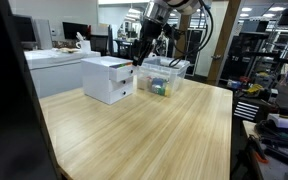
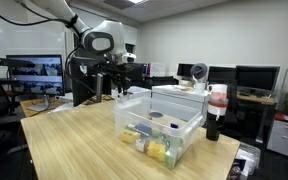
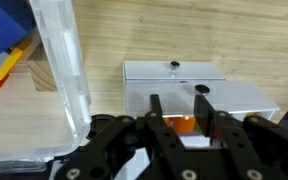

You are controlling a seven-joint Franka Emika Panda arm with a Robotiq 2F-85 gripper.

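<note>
Hand (image 3: 179, 112), fingers apart and empty, hangs over the drawer box (image 3: 174, 78) mid-frame: probably opening the top drawer; next, pull it further out.

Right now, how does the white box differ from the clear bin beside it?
The white box is opaque; the clear bin is see-through. The white box is closed on top; the clear bin is open, with small coloured things inside. Both stand on the wooden table.

arm (image 2: 46, 10): bent over, pointing down | gripper (image 3: 178, 104): jaws apparently parted
</note>
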